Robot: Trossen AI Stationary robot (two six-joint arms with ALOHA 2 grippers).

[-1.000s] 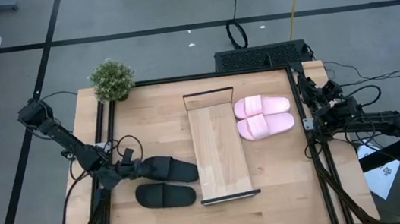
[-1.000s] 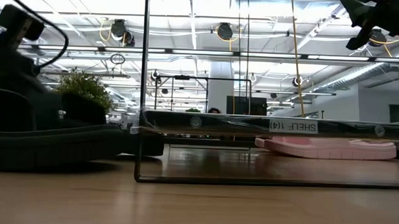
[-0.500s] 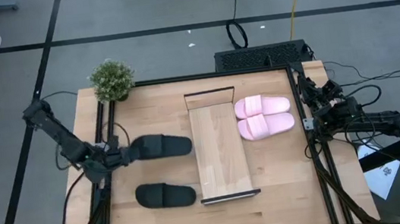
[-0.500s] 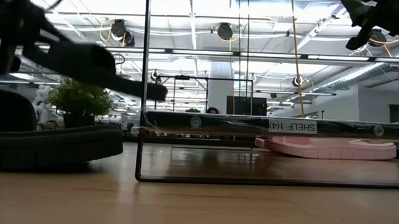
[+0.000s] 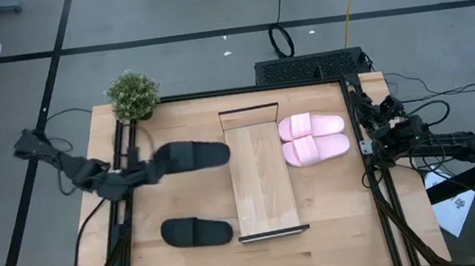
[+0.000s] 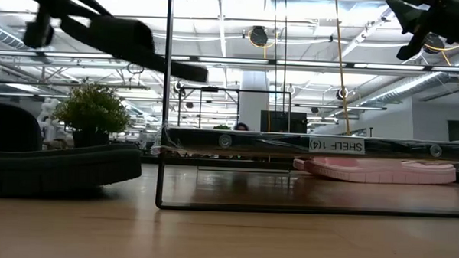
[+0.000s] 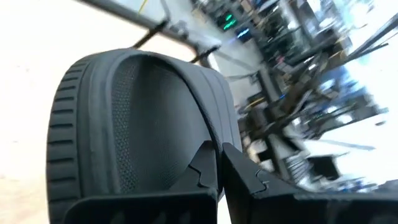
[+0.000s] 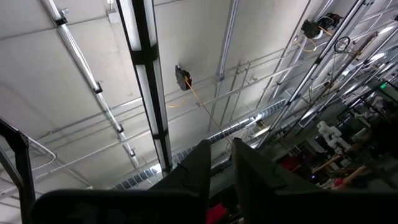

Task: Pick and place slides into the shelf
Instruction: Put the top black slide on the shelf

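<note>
Now left gripper [image 5: 145, 170] clamps black slide [image 5: 188, 156] by one end — held above table, left of shelf [image 5: 261, 177]. Second black slide [image 5: 196, 232] on table. Pink pair [image 5: 314, 138] right of shelf. Right gripper [image 8: 217, 163] slightly open, parked at table's right edge.

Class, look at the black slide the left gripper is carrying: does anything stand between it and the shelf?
Nothing visible does. The left gripper holds the black slide in the air left of the shelf, whose board is bare; the gap between them shows only bare tabletop.
</note>
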